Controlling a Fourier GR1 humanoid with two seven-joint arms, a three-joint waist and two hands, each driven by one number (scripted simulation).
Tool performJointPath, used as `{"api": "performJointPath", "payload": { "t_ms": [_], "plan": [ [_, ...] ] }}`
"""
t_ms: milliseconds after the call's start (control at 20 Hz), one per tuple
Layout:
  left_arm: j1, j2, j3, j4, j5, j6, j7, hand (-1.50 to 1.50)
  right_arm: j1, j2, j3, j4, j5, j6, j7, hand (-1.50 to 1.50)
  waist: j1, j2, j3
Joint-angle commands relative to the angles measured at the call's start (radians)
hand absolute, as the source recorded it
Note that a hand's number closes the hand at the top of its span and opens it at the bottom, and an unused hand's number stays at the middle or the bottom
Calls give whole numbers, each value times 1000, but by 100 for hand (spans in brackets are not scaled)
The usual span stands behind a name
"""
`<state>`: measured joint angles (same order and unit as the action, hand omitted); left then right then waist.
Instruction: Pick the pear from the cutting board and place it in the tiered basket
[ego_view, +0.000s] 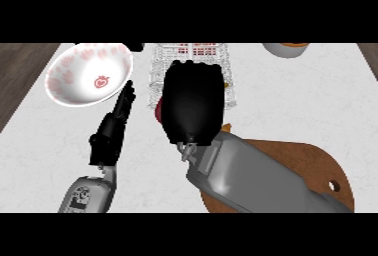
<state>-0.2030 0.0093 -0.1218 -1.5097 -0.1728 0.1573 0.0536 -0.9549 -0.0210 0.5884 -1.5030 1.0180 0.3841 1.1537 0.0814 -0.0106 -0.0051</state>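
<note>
My right hand (192, 102) hovers over the white wire tiered basket (159, 70) at the back middle, back of the hand up and fingers curled downward. A reddish sliver of the pear (157, 112) peeks out at the hand's left edge; the hand hides most of the rest. The brown cutting board (310, 160) lies at the lower right, partly under my right forearm, and no fruit shows on its visible part. My left hand (114, 130) rests left of the basket, fingers straight and pointing away, holding nothing.
A white bowl with red strawberry prints (88, 72) stands at the back left, close to my left fingertips. Part of another bowl with an orange inside (286, 49) shows at the back right. Dark wood floor borders the counter's left side.
</note>
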Motion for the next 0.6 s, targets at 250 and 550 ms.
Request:
{"api": "performJointPath", "payload": {
  "t_ms": [250,550],
  "plan": [
    [-20,6,8,-12,5,-6,10,0,-285,20,-144,126,-194,-110,274,150,6,8,1],
    [-7,15,6,-3,6,-3,6,0,-445,20,-157,370,-217,-190,256,150,10,16,0]
  ]
}}
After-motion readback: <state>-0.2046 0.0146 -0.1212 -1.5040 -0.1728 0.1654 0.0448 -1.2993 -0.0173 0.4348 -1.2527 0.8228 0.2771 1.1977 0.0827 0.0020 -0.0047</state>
